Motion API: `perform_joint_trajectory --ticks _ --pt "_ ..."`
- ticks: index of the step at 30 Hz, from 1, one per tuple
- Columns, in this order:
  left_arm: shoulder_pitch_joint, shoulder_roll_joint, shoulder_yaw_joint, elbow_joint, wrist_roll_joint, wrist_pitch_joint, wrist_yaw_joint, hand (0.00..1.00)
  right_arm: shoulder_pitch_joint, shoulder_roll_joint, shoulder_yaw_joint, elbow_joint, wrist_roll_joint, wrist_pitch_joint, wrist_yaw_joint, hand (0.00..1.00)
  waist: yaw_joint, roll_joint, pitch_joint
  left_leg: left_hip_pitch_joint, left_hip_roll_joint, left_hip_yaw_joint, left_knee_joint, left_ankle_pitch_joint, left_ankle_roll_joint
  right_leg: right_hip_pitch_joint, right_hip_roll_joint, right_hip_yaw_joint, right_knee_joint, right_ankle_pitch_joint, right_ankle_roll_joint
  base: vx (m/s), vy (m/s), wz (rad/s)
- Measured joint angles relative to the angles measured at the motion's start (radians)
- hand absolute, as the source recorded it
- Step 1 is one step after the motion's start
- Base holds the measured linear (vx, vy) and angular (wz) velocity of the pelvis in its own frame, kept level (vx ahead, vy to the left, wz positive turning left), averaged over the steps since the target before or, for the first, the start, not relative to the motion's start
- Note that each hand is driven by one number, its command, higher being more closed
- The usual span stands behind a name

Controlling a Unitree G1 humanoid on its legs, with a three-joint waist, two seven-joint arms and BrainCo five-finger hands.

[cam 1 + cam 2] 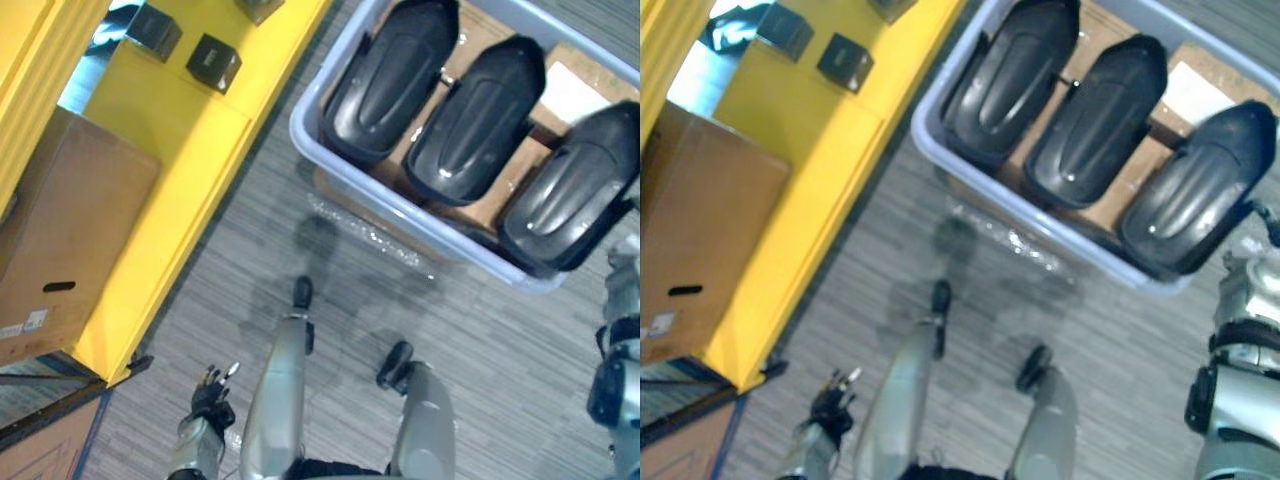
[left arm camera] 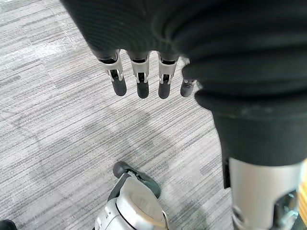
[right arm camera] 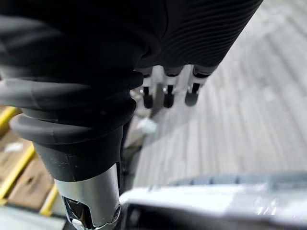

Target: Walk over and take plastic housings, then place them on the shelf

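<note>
Three black plastic housings (image 1: 390,75) (image 1: 475,115) (image 1: 570,190) lie side by side in a pale blue bin (image 1: 400,215) on the floor ahead and to the right. My left hand (image 1: 212,395) hangs low at the left beside the yellow shelf (image 1: 180,190), its fingers (image 2: 138,76) relaxed over bare floor and holding nothing. My right hand (image 1: 1250,270) hangs at the far right, close to the bin's near corner and the nearest housing. Its fingers (image 3: 169,91) are straight and empty, with the bin's rim (image 3: 216,191) just beside the wrist.
A brown cardboard box (image 1: 65,230) stands on the yellow shelf at the left, and three small black blocks (image 1: 213,62) (image 1: 153,30) rest farther along it. Cardboard sheets (image 1: 480,210) line the bin under the housings. Grey striped floor (image 1: 500,350) lies between shelf and bin.
</note>
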Motion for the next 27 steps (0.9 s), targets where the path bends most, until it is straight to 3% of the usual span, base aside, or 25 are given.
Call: perform_joint_trajectory --ticks 8,11,14,15,20,27 --pt "0.000 -0.033 -0.004 0.007 -0.002 -0.002 -0.015 0.00 -0.017 -0.006 0.058 -0.001 -0.055 0.000 0.006 0.00 0.017 0.036 0.003 -0.022 -0.007 -0.016 0.015 0.001 0.000 -0.014 -0.009 -0.012 0.032 -0.018 0.000 -0.01 -0.002 0.06" --pt "0.000 -0.033 -0.007 0.007 -0.031 -0.007 -0.022 0.00 -0.021 -0.007 0.058 -0.001 -0.055 0.014 0.027 0.00 0.024 0.036 0.003 -0.031 -0.006 -0.016 0.015 0.003 -0.003 -0.024 -0.009 -0.012 0.045 -0.024 -0.005 0.00 -0.020 0.02" --pt "0.000 -0.037 -0.010 0.008 -0.031 -0.007 -0.036 0.00 -0.027 -0.007 0.059 0.002 -0.052 0.063 0.031 0.00 0.024 0.036 0.003 -0.037 -0.004 -0.016 0.019 0.006 -0.005 -0.032 -0.009 -0.012 0.050 -0.024 -0.006 0.00 0.000 0.00" --pt "0.000 -0.041 -0.010 0.007 -0.031 -0.007 -0.038 0.00 -0.027 -0.007 0.059 0.002 -0.052 0.080 0.033 1.00 0.024 0.036 0.003 -0.037 -0.004 -0.016 0.021 0.006 -0.005 -0.032 -0.009 -0.012 0.051 -0.024 -0.006 0.00 0.000 0.00" --pt "0.000 -0.062 -0.028 0.007 -0.037 -0.009 -0.039 0.00 -0.027 -0.012 0.056 0.025 -0.052 0.140 0.043 1.00 0.026 0.036 0.003 -0.037 -0.003 -0.016 0.028 0.006 -0.005 -0.032 -0.009 -0.012 0.058 -0.025 -0.008 0.00 0.000 0.00" --pt "0.000 -0.063 -0.032 0.008 -0.039 -0.023 -0.037 0.00 -0.027 -0.023 0.057 0.042 -0.052 0.184 0.021 1.00 0.024 0.039 0.001 -0.036 0.002 -0.017 0.026 0.008 -0.007 -0.035 -0.007 -0.011 0.068 -0.027 -0.010 0.00 0.000 0.00"
